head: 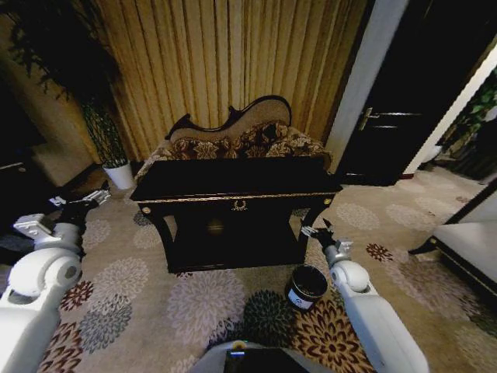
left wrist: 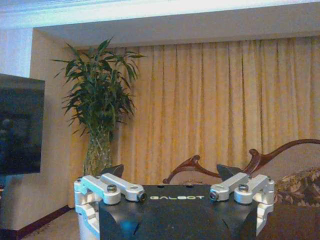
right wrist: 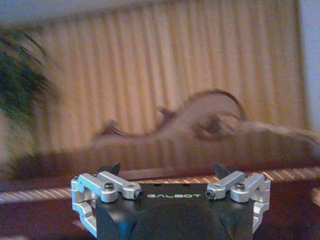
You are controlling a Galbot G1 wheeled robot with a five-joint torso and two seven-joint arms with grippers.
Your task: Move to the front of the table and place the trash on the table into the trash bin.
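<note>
The black table (head: 233,186) with gold trim stands in the middle of the head view, a short way ahead of me. Its glossy top is dark, and I see no trash there. The small round trash bin (head: 305,286) stands on the carpet by the table's front right leg. My right gripper (head: 318,231) hovers open just above and behind the bin, facing the table's gold-trimmed edge (right wrist: 290,175). Off the table's left end, my left gripper (head: 81,206) is held open with nothing in it. Both wrist views show the fingers spread wide, left gripper (left wrist: 171,171) and right gripper (right wrist: 167,168).
A patterned brown sofa (head: 241,140) backs the table, with gold curtains (head: 233,54) behind it. A tall plant in a white pot (head: 119,175) stands at the left. A dark door (head: 404,93) and a white seat (head: 474,241) are at the right. Flowered carpet (head: 194,303) lies between me and the table.
</note>
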